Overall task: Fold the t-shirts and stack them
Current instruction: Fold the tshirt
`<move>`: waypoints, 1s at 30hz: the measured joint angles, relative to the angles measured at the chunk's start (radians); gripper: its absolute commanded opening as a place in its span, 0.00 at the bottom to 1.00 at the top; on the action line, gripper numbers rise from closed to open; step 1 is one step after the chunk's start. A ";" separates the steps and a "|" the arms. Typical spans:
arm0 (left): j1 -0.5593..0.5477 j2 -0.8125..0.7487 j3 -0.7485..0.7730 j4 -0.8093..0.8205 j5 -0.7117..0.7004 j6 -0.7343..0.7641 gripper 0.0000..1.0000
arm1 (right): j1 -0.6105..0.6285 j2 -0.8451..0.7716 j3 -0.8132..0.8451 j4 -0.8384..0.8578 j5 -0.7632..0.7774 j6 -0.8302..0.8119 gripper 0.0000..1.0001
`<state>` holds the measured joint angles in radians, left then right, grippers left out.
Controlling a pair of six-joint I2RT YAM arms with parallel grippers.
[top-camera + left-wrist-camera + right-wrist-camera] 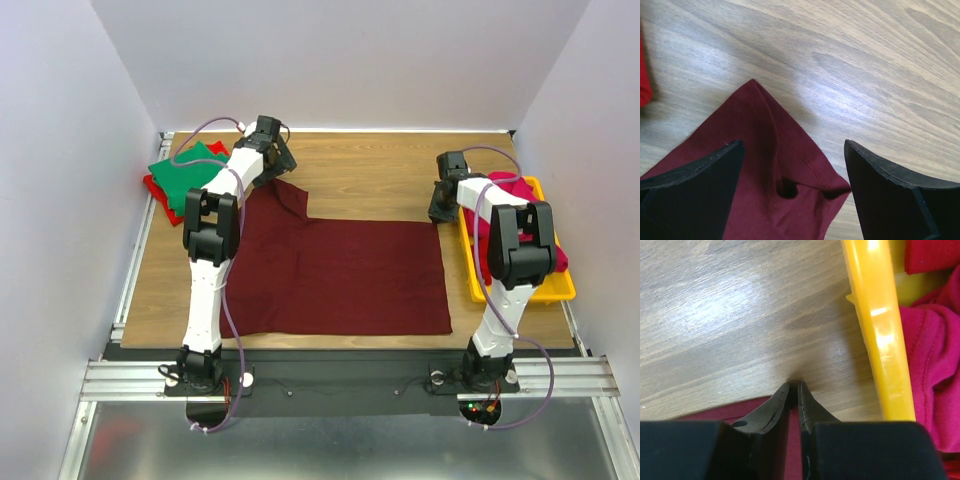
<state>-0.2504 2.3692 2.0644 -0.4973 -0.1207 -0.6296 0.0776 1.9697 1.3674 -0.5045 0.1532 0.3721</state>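
A dark maroon t-shirt [340, 275] lies spread flat on the wooden table, with one corner folded over at its far left [290, 195]. My left gripper [282, 165] is open just over that folded corner. In the left wrist view the maroon cloth [775, 150] lies loose between the spread fingers of the gripper [794, 145]. My right gripper [438, 210] is at the shirt's far right corner. In the right wrist view it [794, 385] is shut with its tips on the table and maroon cloth [795, 440] in the slit.
A green t-shirt [185, 172] lies on a red one [150, 186] at the far left; the red one also shows in the left wrist view [644, 75]. A yellow tray [520, 297] on the right holds a bright pink shirt [935, 365] and red cloth [930, 255], close beside my right gripper.
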 measured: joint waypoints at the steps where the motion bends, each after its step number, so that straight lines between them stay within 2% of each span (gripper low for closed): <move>1: 0.002 0.002 0.000 0.000 -0.001 -0.005 0.93 | 0.000 -0.002 -0.003 0.001 0.000 0.000 0.08; 6: 0.017 0.013 0.005 -0.001 -0.006 -0.031 0.91 | 0.000 -0.015 -0.026 0.020 -0.001 -0.002 0.03; 12: 0.037 0.040 0.043 -0.002 -0.016 -0.056 0.85 | 0.000 -0.018 -0.029 0.024 -0.012 -0.002 0.03; 19: 0.042 0.061 0.085 -0.011 -0.039 -0.071 0.65 | -0.002 -0.022 -0.037 0.033 -0.022 -0.002 0.03; 25: 0.042 0.090 0.088 -0.016 -0.054 -0.074 0.58 | -0.005 -0.025 -0.042 0.039 -0.031 -0.002 0.03; 27: 0.042 0.093 0.098 -0.018 -0.056 -0.075 0.48 | -0.005 -0.025 -0.042 0.039 -0.033 -0.002 0.03; 30: 0.042 0.108 0.112 -0.024 -0.065 -0.076 0.43 | -0.006 -0.025 -0.042 0.040 -0.034 -0.002 0.03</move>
<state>-0.2089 2.4767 2.1761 -0.5209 -0.1860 -0.7052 0.0719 1.9450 1.3254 -0.4648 0.1188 0.3702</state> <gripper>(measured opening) 0.491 0.037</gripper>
